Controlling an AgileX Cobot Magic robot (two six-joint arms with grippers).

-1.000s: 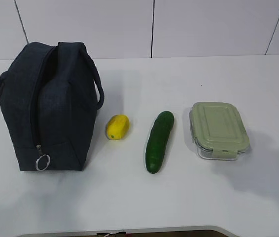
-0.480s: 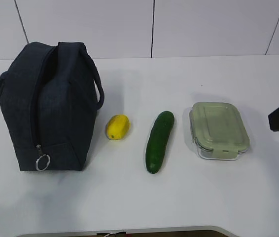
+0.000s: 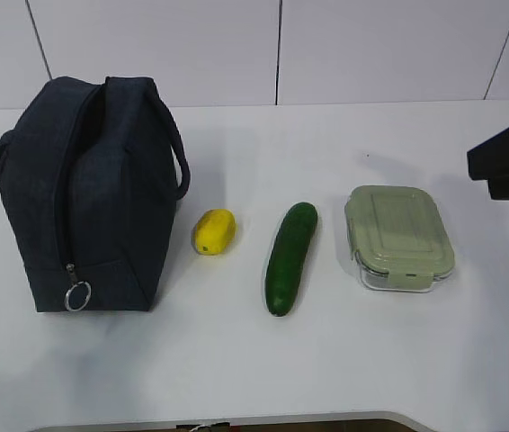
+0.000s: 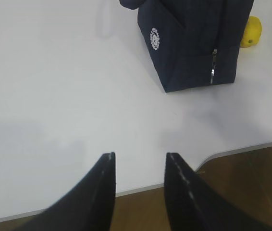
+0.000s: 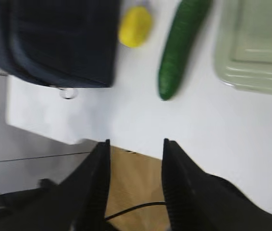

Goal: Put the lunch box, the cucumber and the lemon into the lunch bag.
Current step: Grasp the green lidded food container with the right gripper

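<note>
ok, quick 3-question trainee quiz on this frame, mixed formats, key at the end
1. True or false: the lunch bag is zipped shut.
2. Multiple choice: what lies directly between the lemon and the lunch box? A) a spoon B) the cucumber C) a cup
3. Fill in: the jaws of the left gripper and the right gripper are both ____.

Key: 1 false; 2 B; 3 open, and neither holds anything.

I am holding my left tool (image 4: 138, 161) open with nothing in it. I am holding my right tool (image 5: 136, 147) open and empty too.
</note>
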